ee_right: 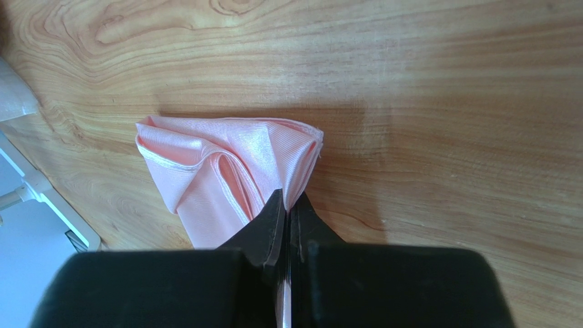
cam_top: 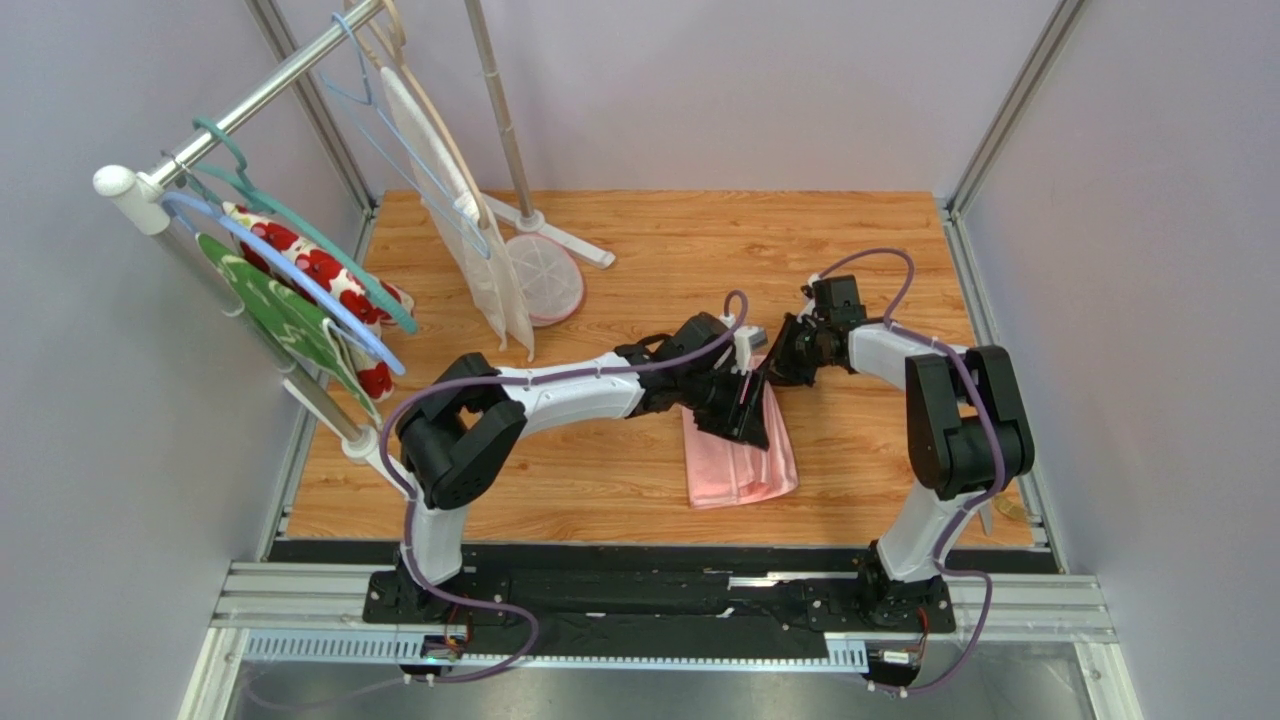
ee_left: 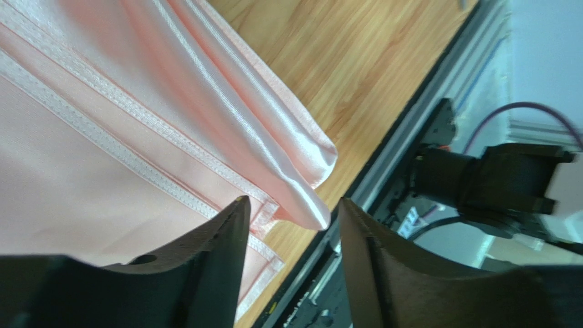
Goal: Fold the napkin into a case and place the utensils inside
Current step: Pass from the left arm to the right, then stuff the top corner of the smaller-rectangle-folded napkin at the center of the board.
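On the wooden bench (cam_top: 571, 488), right of centre: the pink napkin (cam_top: 744, 465), folded into a narrow layered strip, long axis running away from the arm bases. Near end flat on the wood, short of the bench's front edge.

Far end bunched and pinched in the right pincer (ee_right: 287, 201), closed tight on a gathered fold, with a sliver of cloth showing between the pads.

Above the strip's far half, the left pincer (ee_left: 291, 208), parted wide and gripping nothing. Just off its fingertips, a rounded folded corner of the napkin, with stitched hems running beside one finger.

Open bare wood to the right of the strip, in front of it, and across the far side of the bench.

At far left, a rack (cam_top: 256, 105) with hung cloths (cam_top: 301, 308) and a white stand base (cam_top: 544, 278), well apart from the napkin.
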